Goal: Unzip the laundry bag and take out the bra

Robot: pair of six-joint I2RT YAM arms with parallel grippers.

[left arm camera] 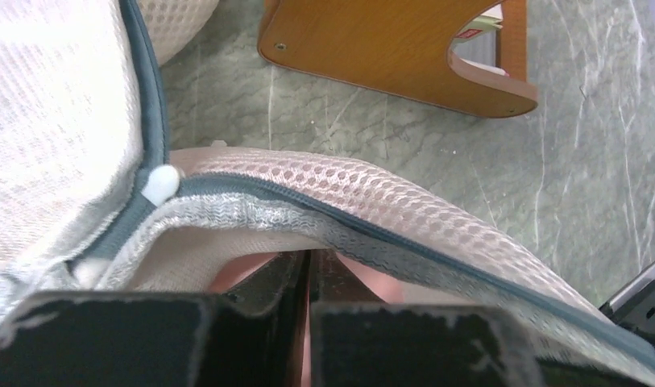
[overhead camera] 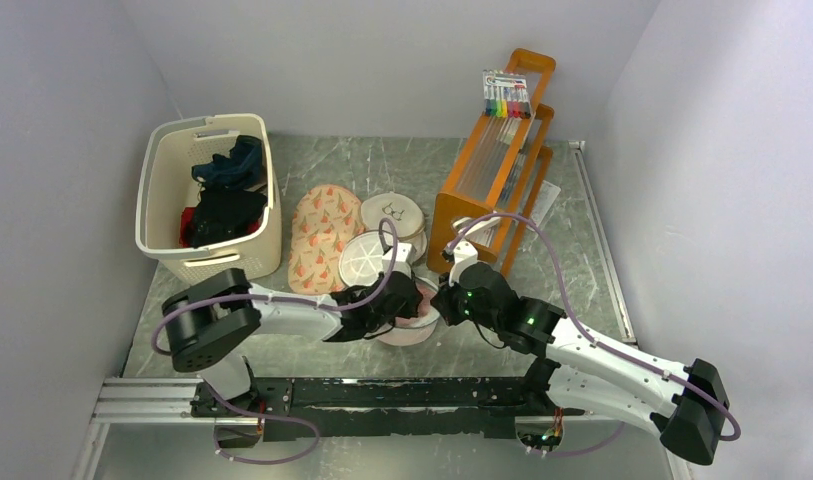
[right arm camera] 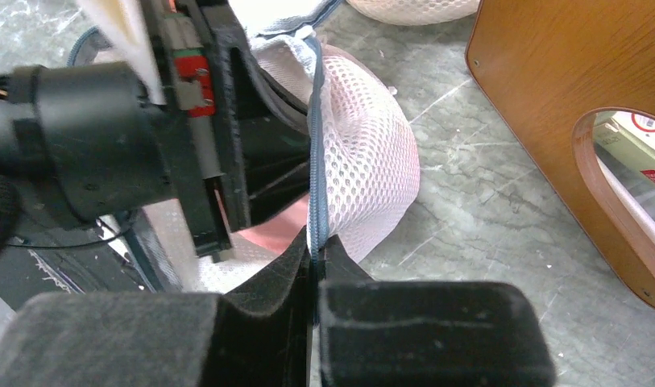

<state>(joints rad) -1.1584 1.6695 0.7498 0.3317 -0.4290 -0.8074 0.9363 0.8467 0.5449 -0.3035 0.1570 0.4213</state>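
Laundry bag (overhead camera: 410,333): it lies on the tabletop (overhead camera: 582,270), just in front of the near-left foot of the rack (overhead camera: 492,170) and apart from it. The bag is white mesh with a grey-blue zipper (right arm camera: 316,153) running round its rim. On the side facing away from the rack the rim is lifted, and pink fabric (left arm camera: 243,272) shows beneath it.

Right gripper (right arm camera: 314,274): it stands at the rack side of the bag, jaws clenched on the zipper rim, which runs straight in between them.

Left gripper (left arm camera: 309,278): it reaches under the lifted rim from the side opposite the rack. Its jaws stand almost together, leaving a thin slit with pink in it. Whether they pinch the fabric cannot be told.

A second mesh bag (left arm camera: 58,121) lies against the laundry bag, left of the rack.
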